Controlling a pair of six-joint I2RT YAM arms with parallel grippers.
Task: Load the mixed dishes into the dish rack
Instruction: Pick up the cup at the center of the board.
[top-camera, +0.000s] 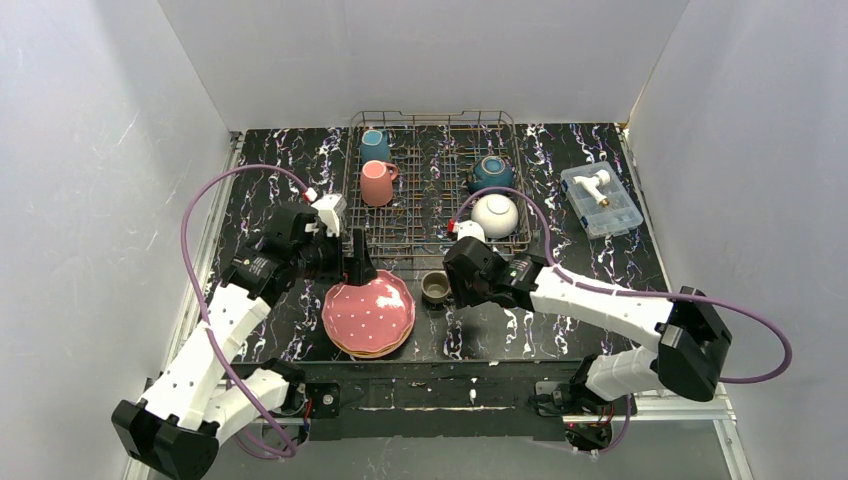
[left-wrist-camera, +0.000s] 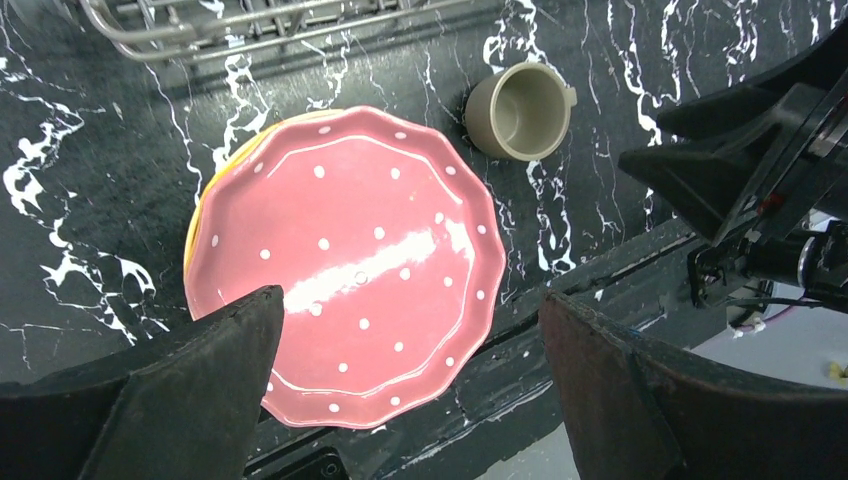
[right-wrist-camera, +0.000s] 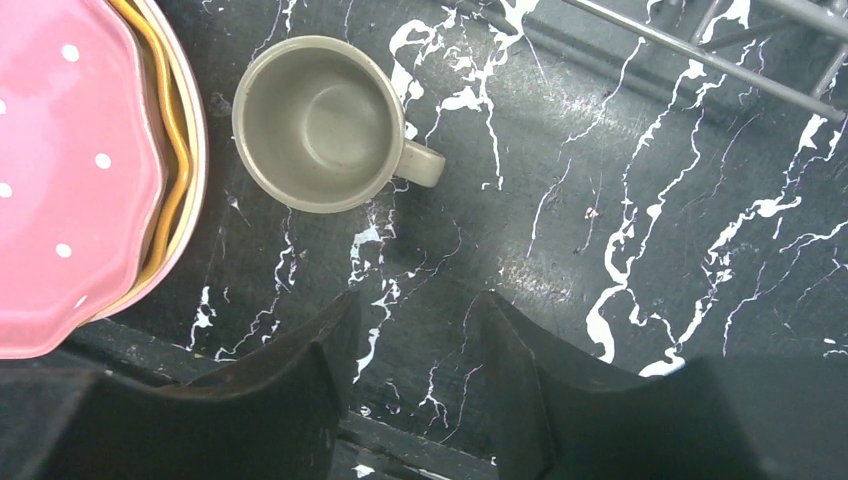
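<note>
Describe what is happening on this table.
Dishes are going into the dish rack, which already holds a blue mug, pink mug, teal bowl and white bowl. The left pincer hangs open above the pink plate topping a stack. The right pincer, open and empty, sits near the grey-olive mug, upright on the table.

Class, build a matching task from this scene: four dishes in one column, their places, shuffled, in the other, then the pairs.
A pink mug
B white bowl
C grey-olive mug
D pink plate

1 top of the plate stack
2 dish rack, right half
3 upright on the table beside the stack
4 dish rack, left half

Pairs: A-4, B-2, C-3, D-1
</note>
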